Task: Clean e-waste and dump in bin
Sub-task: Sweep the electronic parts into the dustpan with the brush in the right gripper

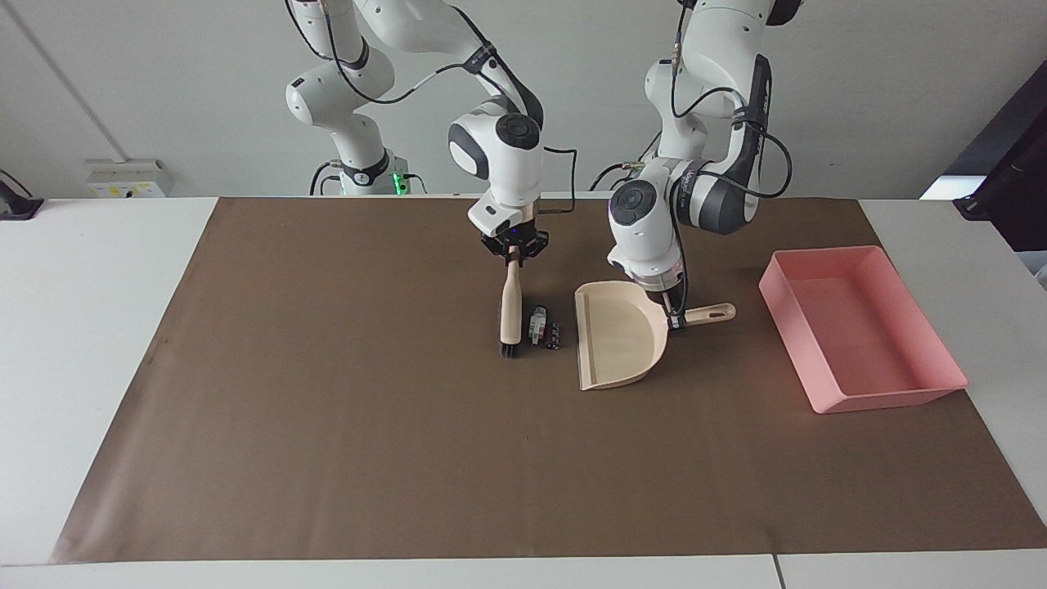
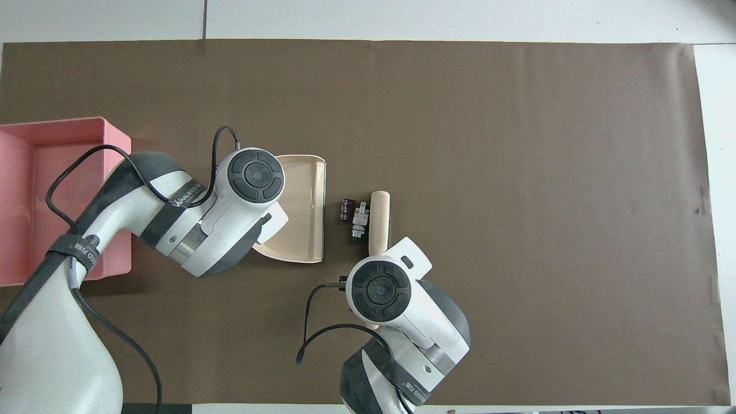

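Facing us, our right gripper clamps the brush beside the e-waste; our left gripper grips the dustpan handle. From overhead, the e-waste lies between brush and dustpan, the bin at the left arm's end

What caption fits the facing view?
Right tool holds brush beside e-waste; left tool holds dustpan; pink bin waits.

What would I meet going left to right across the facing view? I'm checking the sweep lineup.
brush → e-waste → dustpan → bin
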{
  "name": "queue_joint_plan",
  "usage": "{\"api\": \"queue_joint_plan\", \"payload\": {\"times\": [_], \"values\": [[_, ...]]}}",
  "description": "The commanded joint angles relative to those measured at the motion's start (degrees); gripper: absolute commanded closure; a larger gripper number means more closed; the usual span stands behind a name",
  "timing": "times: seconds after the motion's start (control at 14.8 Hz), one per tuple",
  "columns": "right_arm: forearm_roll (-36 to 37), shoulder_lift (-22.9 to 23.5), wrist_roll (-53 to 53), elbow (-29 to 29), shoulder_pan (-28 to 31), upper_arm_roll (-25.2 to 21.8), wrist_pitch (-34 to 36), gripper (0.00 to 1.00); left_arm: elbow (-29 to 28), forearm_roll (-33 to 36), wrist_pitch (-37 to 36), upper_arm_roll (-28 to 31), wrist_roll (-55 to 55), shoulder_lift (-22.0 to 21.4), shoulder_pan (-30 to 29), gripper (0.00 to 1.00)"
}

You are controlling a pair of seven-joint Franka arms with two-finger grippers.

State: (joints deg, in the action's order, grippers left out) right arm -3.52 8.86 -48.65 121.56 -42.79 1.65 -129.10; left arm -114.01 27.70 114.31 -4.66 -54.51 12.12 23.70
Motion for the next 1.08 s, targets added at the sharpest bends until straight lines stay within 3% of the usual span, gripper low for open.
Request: {"api": "queue_joint_plan", "payload": {"times": [0.0,0.34,0.75,1.02], "values": [[-2.7,6.1,0.0,-6.3,-1.0,-0.1,-1.1,1.0,-0.8,0.4,-0.5,0.3,0.4,-0.1,1.6,1.0],[-7.3,13.5,0.4,-13.7,-0.8,2.8,-4.9,1.0,-1.7,0.4,-0.8,0.3,0.7,-0.3,2.2,1.0],[-17.8,15.3,3.7,-18.1,-0.7,3.5,-10.0,1.0,-2.4,0.2,0.8,0.3,0.4,-0.7,1.4,1.0],[-18.5,15.3,5.2,-18.2,-0.7,3.5,-9.2,1.0,-3.1,-1.1,3.7,0.3,0.1,-1.0,0.0,1.0]]}}
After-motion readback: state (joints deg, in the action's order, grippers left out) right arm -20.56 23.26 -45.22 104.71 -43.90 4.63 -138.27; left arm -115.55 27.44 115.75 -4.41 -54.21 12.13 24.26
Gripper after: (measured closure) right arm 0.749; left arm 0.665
